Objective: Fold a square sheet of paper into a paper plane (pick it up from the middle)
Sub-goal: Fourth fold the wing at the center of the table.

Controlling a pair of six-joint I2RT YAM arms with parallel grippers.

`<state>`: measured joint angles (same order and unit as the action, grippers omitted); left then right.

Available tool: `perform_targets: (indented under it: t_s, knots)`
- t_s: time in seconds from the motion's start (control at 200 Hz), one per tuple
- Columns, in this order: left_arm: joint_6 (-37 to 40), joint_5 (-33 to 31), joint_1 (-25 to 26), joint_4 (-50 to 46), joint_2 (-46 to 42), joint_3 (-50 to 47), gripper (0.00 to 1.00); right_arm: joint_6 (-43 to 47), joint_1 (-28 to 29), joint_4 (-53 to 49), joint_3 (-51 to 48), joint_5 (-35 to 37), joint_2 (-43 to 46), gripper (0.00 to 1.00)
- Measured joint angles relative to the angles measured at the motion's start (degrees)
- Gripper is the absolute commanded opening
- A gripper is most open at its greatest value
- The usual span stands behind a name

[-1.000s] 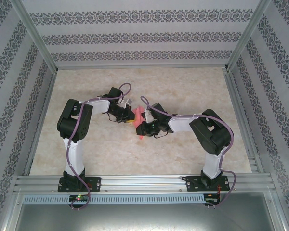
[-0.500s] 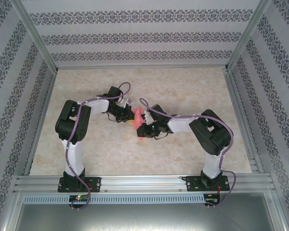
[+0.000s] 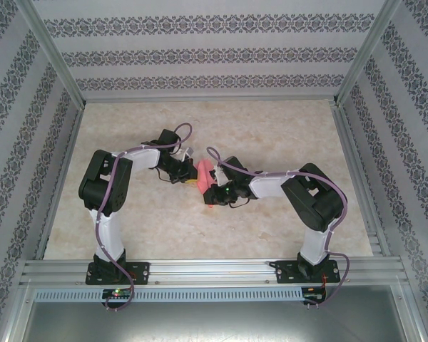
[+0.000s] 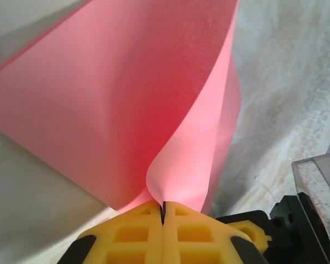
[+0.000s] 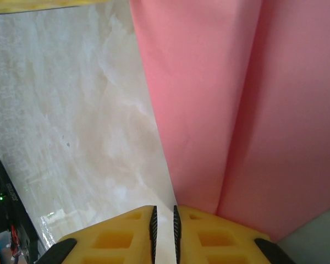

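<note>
From above, the sheet (image 3: 204,171) is a small pink patch squeezed between the two wrists, near the middle of the table (image 3: 285,135), so its outline and its folds are hard to make out there. In the left wrist view its far edges are cut off by the frame. It rises from the left fingers (image 4: 163,208) as a curled leaf, one side bending over the other. These yellow fingers are pressed together with the lower tip of the sheet pinched in their seam. A dark part (image 4: 297,220) with a grey metal piece stands low at the right of this view, and I cannot tell what it is. In the right wrist view the sheet (image 5: 236,110) covers the right half, with one long crease running down it and its left edge slanting down to the fingertips. The right fingers (image 5: 164,215) stand a narrow slit apart, and pale table is seen through the slit. The sheet's edge ends at the tip of one finger, and whether it touches is not clear. Around the meeting point the table is bare on every side, out to patterned walls (image 3: 200,53) on three sides. I count two arms, the left (image 3: 107,192) and the right (image 3: 310,196), two pairs of fingers and one sheet.
</note>
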<state>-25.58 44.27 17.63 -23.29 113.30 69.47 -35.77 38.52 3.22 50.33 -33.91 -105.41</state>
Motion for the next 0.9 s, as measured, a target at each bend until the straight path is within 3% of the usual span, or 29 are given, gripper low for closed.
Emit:
perform_targets:
  t_s: [0.899]
  knots:
    - [3.1, -3.61, 0.02, -1.79, 1.05, 0.04, 0.03, 0.39, 0.76, -1.79, -0.22, 1.77, 0.61, 0.13]
